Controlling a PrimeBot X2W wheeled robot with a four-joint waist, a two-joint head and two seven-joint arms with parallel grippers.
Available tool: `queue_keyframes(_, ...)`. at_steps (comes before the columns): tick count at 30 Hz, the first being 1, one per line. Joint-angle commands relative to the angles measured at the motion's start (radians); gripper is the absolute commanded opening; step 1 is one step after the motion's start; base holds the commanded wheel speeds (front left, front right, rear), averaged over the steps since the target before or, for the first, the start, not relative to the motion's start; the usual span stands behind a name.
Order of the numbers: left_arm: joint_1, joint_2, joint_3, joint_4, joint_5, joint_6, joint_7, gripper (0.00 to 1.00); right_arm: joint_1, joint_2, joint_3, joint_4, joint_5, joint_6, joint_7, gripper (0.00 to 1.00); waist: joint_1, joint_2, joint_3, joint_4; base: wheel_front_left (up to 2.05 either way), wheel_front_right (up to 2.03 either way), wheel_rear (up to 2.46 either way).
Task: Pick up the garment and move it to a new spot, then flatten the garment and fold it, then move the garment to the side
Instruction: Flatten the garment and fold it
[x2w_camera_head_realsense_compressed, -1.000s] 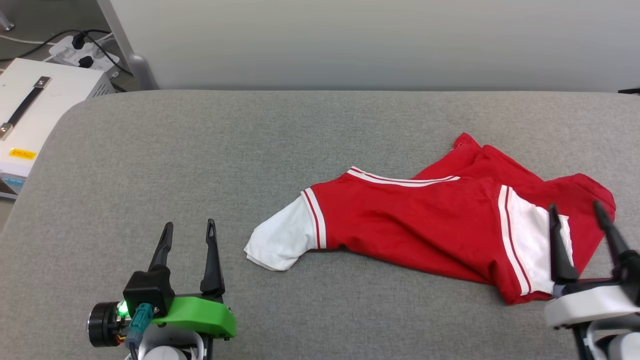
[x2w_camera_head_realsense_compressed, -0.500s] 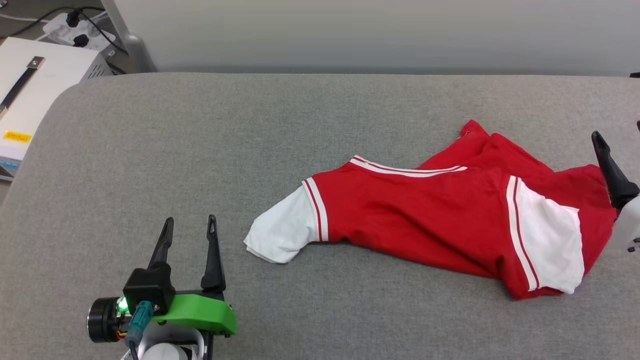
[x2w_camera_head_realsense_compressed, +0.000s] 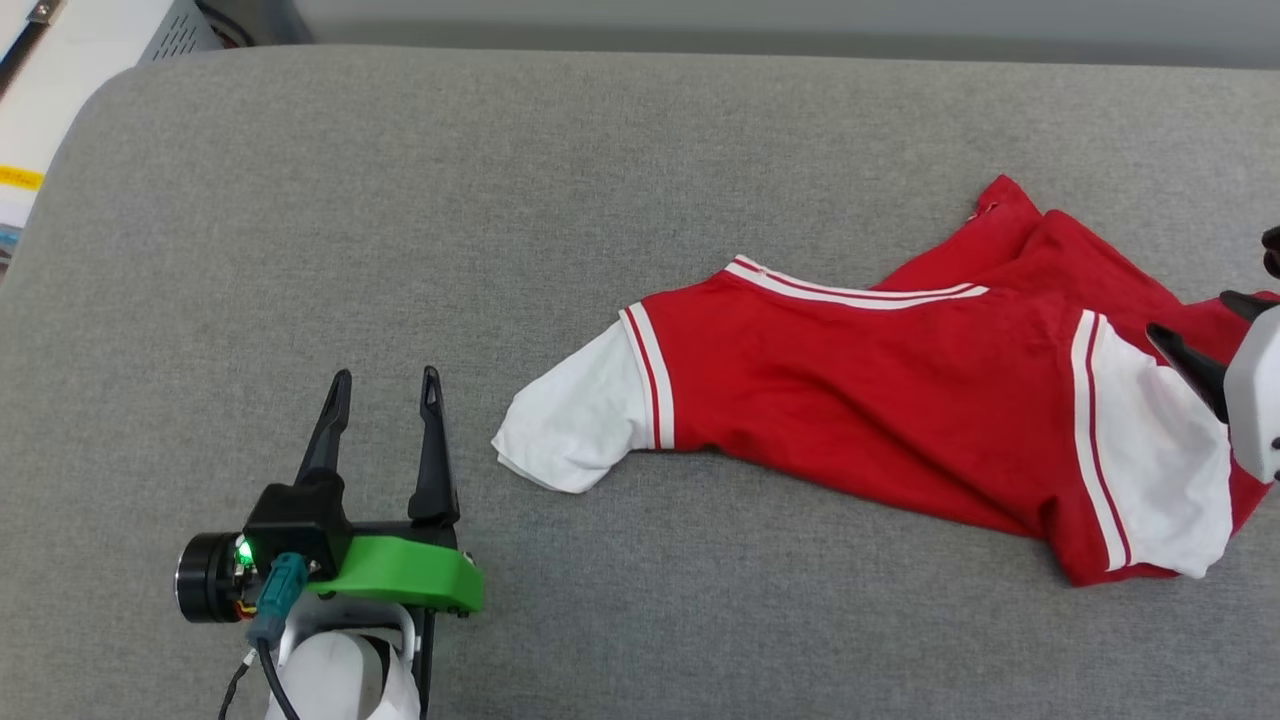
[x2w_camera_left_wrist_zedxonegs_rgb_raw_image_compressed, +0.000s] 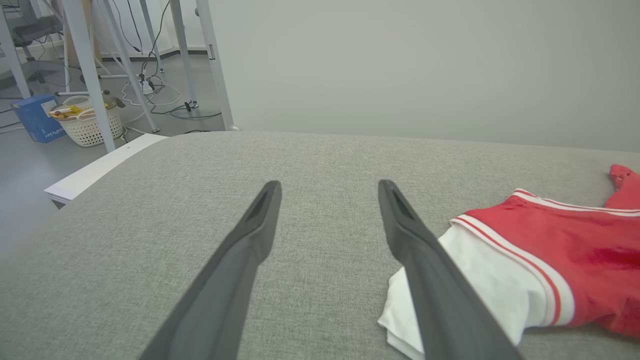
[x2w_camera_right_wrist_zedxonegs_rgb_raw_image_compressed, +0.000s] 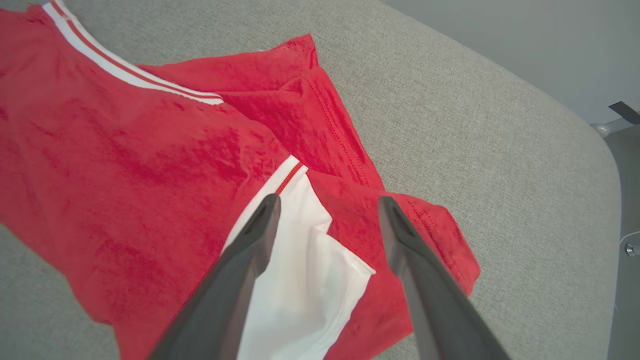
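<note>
Head view, with both wrist views. We see the shirt (x2w_camera_head_realsense_compressed: 880, 400) lying crumpled on the right half of the grey pad (x2w_camera_head_realsense_compressed: 700, 150), well in from the pad's far edge and reaching close to its right end. One white sleeve (x2w_camera_head_realsense_compressed: 565, 440) points toward the pad's middle. The other sleeve (x2w_camera_right_wrist_zedxonegs_rgb_raw_image_compressed: 305, 270) lies folded over red cloth at the pad's right end.

The left gripper (x2w_camera_head_realsense_compressed: 385, 378) hovers over the pad's near left part, fingers apart and holding nothing, just beside the white sleeve. The right gripper (x2w_camera_right_wrist_zedxonegs_rgb_raw_image_compressed: 328, 200) hangs above the pad's right end, fingers likewise spread and empty. Its tips do not touch the cloth.

We judge the shirt light, soft and limp: it will sag and drag rather than keep its shape. A pinch where it is doubled may catch more than one layer. We would take hold at a striped seam or a hem corner, where the cloth is thicker.

Off the pad's left end, on the floor, a white basket (x2w_camera_left_wrist_zedxonegs_rgb_raw_image_compressed: 87, 127) holds yellow and pale items too small to name. A blue box (x2w_camera_left_wrist_zedxonegs_rgb_raw_image_compressed: 37, 117) beside it shows no contents.
</note>
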Motion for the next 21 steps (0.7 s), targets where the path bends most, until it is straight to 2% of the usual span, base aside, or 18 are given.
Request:
queue_keyframes(1, -0.025, -0.002, -0.002, -0.005, -0.008, 0.007, -0.006, 1.00, -0.043, 0.003, 0.025, 0.020, 0.007, -0.001, 0.005, 1.00, 0.0000, 0.0000, 0.054, 0.019, 0.00, 0.00, 0.00)
queue_keyframes(8, -0.077, -0.002, -0.026, -0.013, -0.021, 0.013, -0.006, 1.00, -0.190, 0.029, 0.180, 0.168, 0.003, -0.001, 0.033, 1.00, 0.0000, 0.0000, 0.137, 0.051, 0.00, 0.00, 0.00)
queue_keyframes(13, -0.093, -0.002, -0.035, -0.013, -0.030, 0.021, -0.006, 1.00, -0.209, 0.053, 0.317, 0.282, 0.028, -0.001, 0.052, 1.00, 0.0000, 0.0000, 0.156, 0.065, 0.00, 0.00, 0.00)
queue_keyframes(17, -0.096, -0.002, -0.042, -0.009, -0.037, 0.027, -0.006, 1.00, -0.215, 0.045, 0.406, 0.329, 0.088, -0.001, 0.081, 1.00, 0.0000, 0.0000, 0.156, 0.072, 0.00, 0.00, 0.00)
queue_keyframes(18, -0.097, -0.002, -0.042, -0.008, -0.038, 0.028, -0.006, 1.00, -0.225, 0.043, 0.417, 0.332, 0.101, -0.001, 0.072, 0.43, 0.0000, 0.0000, 0.154, 0.072, 0.00, 0.00, 0.00)
queue_keyframes(19, -0.097, -0.002, -0.042, -0.008, -0.038, 0.030, -0.006, 1.00, -0.237, 0.039, 0.428, 0.331, 0.105, -0.001, 0.058, 0.09, 0.0000, 0.0000, 0.152, 0.072, 0.00, 0.00, 0.00)
queue_keyframes(20, -0.098, -0.002, -0.042, -0.006, -0.039, 0.030, -0.006, 1.00, -0.252, 0.032, 0.441, 0.330, 0.109, -0.001, 0.042, 0.00, 0.0000, 0.0000, 0.147, 0.072, 0.00, 0.00, 0.00)
queue_keyframes(21, -0.098, -0.002, -0.042, -0.004, -0.039, 0.031, -0.006, 1.00, -0.267, 0.028, 0.448, 0.329, 0.114, -0.001, 0.029, 0.00, 0.0000, 0.0000, 0.142, 0.072, 0.00, 0.00, 0.00)
